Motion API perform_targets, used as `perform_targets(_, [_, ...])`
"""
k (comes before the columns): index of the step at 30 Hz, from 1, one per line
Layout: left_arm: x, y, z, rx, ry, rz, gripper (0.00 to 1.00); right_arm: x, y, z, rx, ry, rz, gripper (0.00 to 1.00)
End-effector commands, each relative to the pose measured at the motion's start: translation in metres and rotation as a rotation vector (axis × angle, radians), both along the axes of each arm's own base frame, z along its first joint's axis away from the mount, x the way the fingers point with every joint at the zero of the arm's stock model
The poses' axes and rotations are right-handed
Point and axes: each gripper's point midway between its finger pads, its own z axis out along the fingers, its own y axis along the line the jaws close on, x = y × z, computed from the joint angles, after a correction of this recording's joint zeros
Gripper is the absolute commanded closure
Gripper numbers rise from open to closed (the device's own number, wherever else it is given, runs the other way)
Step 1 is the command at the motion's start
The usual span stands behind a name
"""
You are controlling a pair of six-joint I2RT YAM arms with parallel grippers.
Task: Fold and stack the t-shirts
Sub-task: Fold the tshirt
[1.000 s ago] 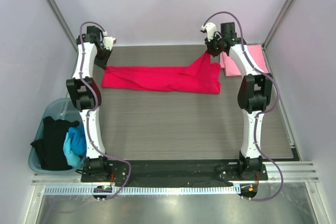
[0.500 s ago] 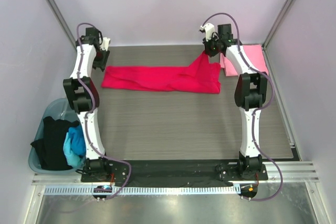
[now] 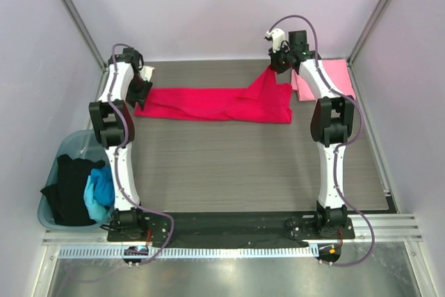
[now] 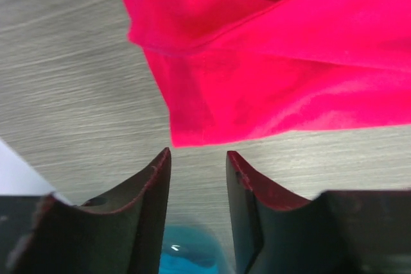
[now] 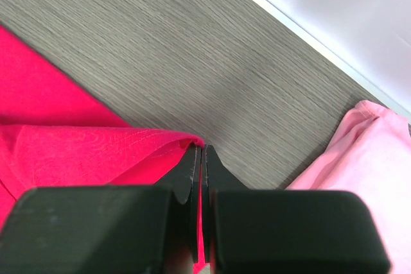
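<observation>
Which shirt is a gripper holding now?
The crimson red shirt: the right gripper pinches its corner. The pink shirt lies free; black shirt and blue shirt sit in the bin.

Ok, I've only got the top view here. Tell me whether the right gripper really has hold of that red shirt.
Observer: Yes. In the right wrist view the right gripper is shut on a folded edge of the red shirt, with cloth pinched between the fingers.
Operator: Now check the left one for me.
Observer: The left gripper is open and empty. The shirt's corner lies just ahead of its fingertips, not between them.
</observation>
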Motion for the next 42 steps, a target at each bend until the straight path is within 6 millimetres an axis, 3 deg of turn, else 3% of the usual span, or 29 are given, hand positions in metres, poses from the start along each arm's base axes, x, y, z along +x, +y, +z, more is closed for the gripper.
perform_targets(1, [-0.005, -0.003, -0.003, -0.010, 0.029, 0.006, 0.58, 0.012, 0.007, 0.040, 0.044, -0.097, 0.002, 0.98])
perform_targets(8, [0.002, 0.003, -0.024, 0.020, 0.049, 0.017, 0.57, 0.010, 0.005, 0.034, 0.034, -0.085, 0.000, 0.98])
perform_targets(11, [0.000, 0.002, -0.035, 0.019, 0.075, 0.012, 0.68, 0.010, 0.001, 0.029, 0.029, -0.076, -0.006, 0.98])
perform_targets(14, [-0.005, -0.005, -0.038, 0.001, 0.094, 0.004, 0.97, 0.011, -0.007, 0.024, 0.024, -0.068, -0.026, 0.99])
perform_targets(15, [-0.007, -0.007, -0.039, -0.005, 0.100, 0.000, 1.00, 0.011, -0.009, 0.023, 0.025, -0.063, -0.034, 0.99])
perform_targets(23, [-0.038, -0.037, -0.017, -0.081, 0.125, -0.033, 1.00, 0.017, -0.027, 0.017, 0.027, -0.057, -0.068, 0.99])
perform_targets(27, [-0.060, -0.042, -0.005, -0.099, 0.141, -0.030, 1.00, 0.014, -0.030, 0.013, 0.018, -0.040, -0.063, 0.99])
perform_targets(28, [-0.063, -0.042, 0.006, -0.104, 0.117, -0.023, 1.00, 0.013, -0.030, 0.012, 0.016, -0.039, -0.060, 0.99])
perform_targets(33, [-0.085, -0.049, 0.017, -0.114, 0.122, -0.037, 1.00, 0.015, -0.029, 0.008, 0.033, -0.030, -0.061, 0.99])
perform_targets(35, [-0.094, -0.064, 0.019, -0.110, 0.132, -0.074, 1.00, 0.017, -0.027, 0.008, 0.045, -0.029, -0.059, 0.99])
perform_targets(40, [-0.109, -0.057, 0.020, -0.070, 0.142, -0.077, 1.00, 0.021, -0.025, 0.010, 0.058, -0.035, -0.063, 0.98])
perform_targets(41, [-0.113, -0.056, 0.017, -0.068, 0.155, -0.078, 1.00, 0.021, -0.025, 0.010, 0.059, -0.035, -0.065, 0.96])
perform_targets(42, [-0.114, -0.056, 0.019, -0.069, 0.149, -0.080, 1.00, 0.020, -0.027, 0.010, 0.052, -0.033, -0.073, 0.87])
